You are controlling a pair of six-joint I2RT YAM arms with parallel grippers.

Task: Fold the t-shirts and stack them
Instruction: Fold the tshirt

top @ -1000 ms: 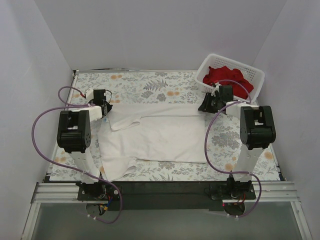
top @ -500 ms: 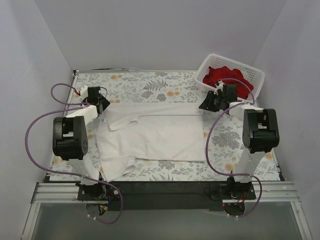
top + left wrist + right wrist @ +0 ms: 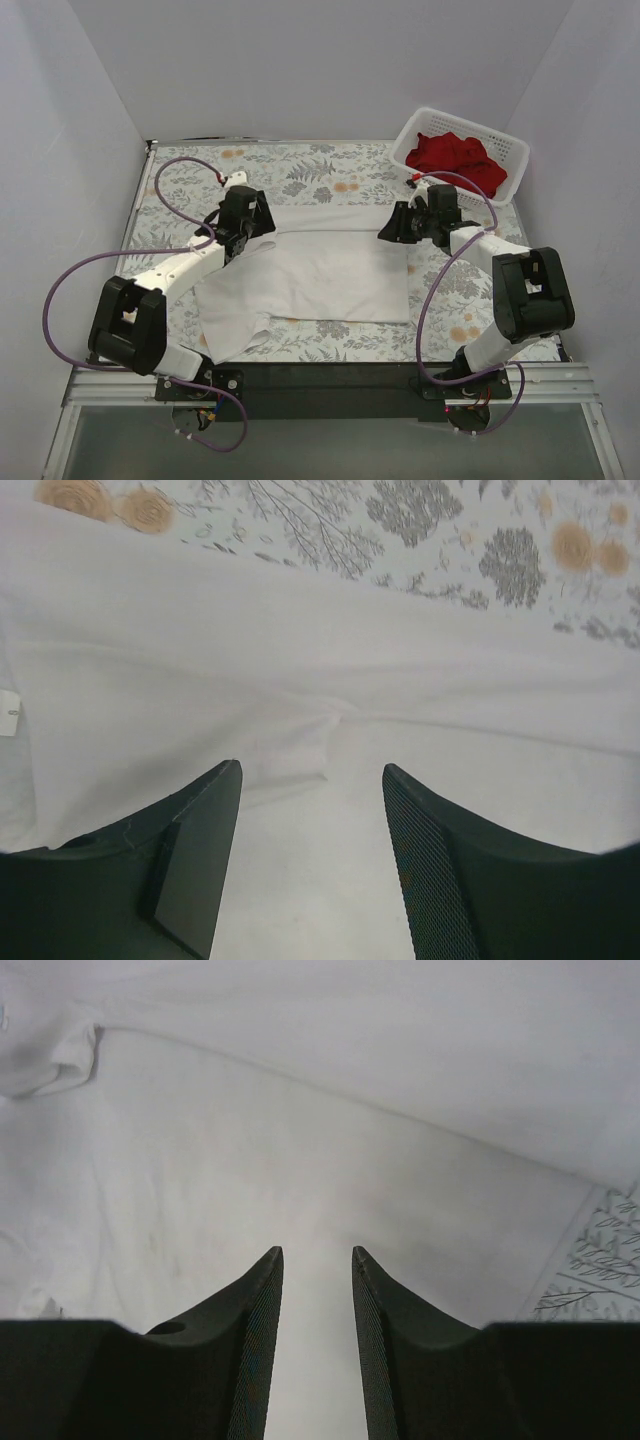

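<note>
From above, the white t-shirt [image 3: 330, 275] is seen spread flat on the floral table [image 3: 300, 170]. The left gripper [image 3: 248, 228] is held over its far left corner, the right gripper [image 3: 392, 228] over its far right edge. The red t-shirts [image 3: 455, 155] are heaped in the white basket [image 3: 420, 125] at the far right corner.

In the left wrist view, the jaws are shown wide apart above white fabric, with nothing between them.

In the right wrist view, the jaws are parted only narrowly over the same cloth, and nothing is gripped.
</note>
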